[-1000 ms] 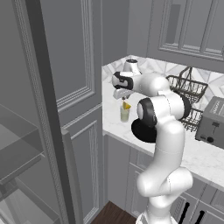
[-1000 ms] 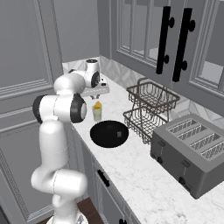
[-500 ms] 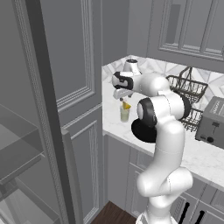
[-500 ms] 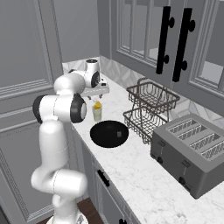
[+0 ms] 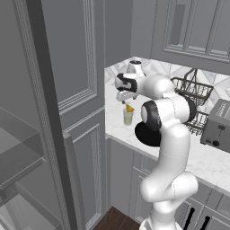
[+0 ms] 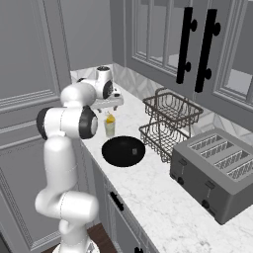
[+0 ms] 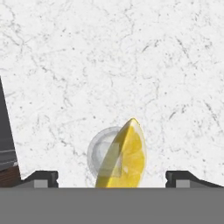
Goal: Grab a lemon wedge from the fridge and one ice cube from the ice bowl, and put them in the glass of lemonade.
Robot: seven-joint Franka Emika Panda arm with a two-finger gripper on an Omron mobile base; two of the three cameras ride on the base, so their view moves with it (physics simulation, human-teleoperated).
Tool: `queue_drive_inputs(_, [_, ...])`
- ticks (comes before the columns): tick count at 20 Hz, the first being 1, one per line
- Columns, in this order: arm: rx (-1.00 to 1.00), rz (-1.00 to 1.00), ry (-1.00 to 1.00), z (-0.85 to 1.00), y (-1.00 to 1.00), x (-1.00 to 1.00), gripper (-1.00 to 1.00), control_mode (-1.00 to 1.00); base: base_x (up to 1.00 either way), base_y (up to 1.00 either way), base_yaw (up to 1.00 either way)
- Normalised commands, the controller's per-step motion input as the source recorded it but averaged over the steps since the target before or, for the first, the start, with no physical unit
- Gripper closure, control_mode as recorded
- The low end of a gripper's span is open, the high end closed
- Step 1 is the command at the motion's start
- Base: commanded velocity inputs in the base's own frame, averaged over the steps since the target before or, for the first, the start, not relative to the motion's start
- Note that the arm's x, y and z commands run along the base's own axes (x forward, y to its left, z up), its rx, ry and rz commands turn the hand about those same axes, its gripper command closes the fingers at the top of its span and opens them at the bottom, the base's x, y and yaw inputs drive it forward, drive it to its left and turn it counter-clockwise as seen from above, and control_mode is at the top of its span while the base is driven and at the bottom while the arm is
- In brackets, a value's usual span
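Yellow lemon wedge [image 7: 124, 157] now rests in the glass of lemonade [image 7: 105, 151] at 6 o'clock; gripper [image 7: 112, 177] has spread open, ice cube next.

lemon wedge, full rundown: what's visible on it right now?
The lemon wedge is bright yellow, with a smooth rind edge and a paler, segmented cut face, pointed at its top. It sits tilted in the glass of lemonade, sticking up above the rim. In the hand view the open gripper has its fingertips wide on either side, clear of the wedge.
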Motion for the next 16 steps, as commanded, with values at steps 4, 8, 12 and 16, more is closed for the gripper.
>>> queue_drive_inputs(4, [0.0,0.0,-0.15,0.0,0.0,-0.4,-1.0,-1.0,0.0,0.0,0.0])
queue_drive_inputs(8, [0.0,0.0,-0.14,0.0,0.0,-0.37,-1.0,-1.0,0.0,0.0,0.0])
queue_drive_inputs(12, [0.0,0.01,-0.15,0.03,0.04,-0.34,-1.0,-1.0,0.0,0.0,0.0])
queue_drive_inputs(16, [0.0,0.0,-0.11,0.0,-0.02,-0.18,-1.0,-1.0,0.0,0.0,0.0])
